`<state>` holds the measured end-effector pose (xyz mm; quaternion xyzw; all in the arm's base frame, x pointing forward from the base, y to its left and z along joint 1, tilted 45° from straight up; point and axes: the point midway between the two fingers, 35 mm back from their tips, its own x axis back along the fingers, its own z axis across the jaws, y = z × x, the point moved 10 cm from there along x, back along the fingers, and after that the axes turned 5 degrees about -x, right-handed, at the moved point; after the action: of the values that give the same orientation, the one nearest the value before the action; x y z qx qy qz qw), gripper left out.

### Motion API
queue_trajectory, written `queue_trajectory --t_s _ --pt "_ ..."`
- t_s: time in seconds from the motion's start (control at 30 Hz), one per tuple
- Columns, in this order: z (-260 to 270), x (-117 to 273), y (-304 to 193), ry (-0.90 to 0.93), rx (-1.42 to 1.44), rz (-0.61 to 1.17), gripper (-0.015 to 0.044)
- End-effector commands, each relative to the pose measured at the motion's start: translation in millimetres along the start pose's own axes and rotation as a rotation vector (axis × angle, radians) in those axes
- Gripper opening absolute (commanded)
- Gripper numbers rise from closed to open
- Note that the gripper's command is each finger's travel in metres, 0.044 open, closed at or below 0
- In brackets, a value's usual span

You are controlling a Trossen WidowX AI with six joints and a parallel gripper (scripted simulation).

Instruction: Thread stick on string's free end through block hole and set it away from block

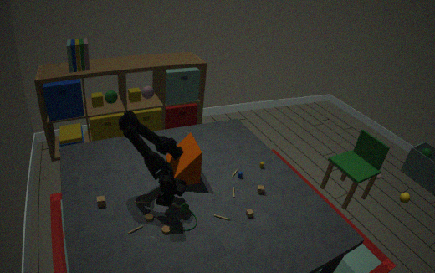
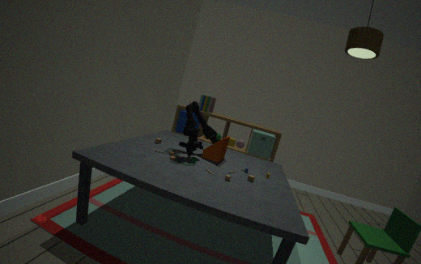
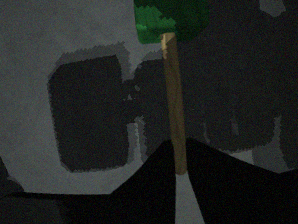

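My gripper (image 1: pixel 166 203) (image 2: pixel 189 155) (image 3: pixel 177 147) is shut on the wooden stick (image 3: pixel 174 90), low over the table. The stick runs from the fingertips to the near edge of the green block (image 1: pixel 184 207) (image 3: pixel 172 17); its far end overlaps that edge in the wrist view. The hole and the joint of stick and string are not visible. The block stands on the table just right of the gripper in the top view. The green string (image 1: pixel 197 221) curves from beside the block toward a round wooden button (image 1: pixel 166 229); its last part is in shadow.
A large orange wedge (image 1: pixel 190 167) (image 2: pixel 216 153) stands close behind the gripper. Another wooden disc (image 1: pixel 149 217) and loose sticks (image 1: pixel 135 229) (image 1: pixel 222 217) lie nearby. Wooden cubes (image 1: pixel 101 202) (image 1: pixel 249 213), a blue piece (image 1: pixel 240 175) and a yellow piece (image 1: pixel 262 165) are farther out.
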<state>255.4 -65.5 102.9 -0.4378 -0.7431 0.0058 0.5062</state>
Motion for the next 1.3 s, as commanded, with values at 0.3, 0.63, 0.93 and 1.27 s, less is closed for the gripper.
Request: queue_trajectory --t_s 0.3,0.63,0.93,1.27 --pt "-0.5 0.9 -16.8 -0.006 -0.065 0.003 0.0000" --pt "1.8 2.5 -29.2 -0.014 -0.089 0.003 0.0000" --pt "3.7 3.9 -40.8 -0.020 -0.088 0.003 0.0000" --pt "1.3 7.7 -49.2 -0.024 -0.091 0.004 0.0000"
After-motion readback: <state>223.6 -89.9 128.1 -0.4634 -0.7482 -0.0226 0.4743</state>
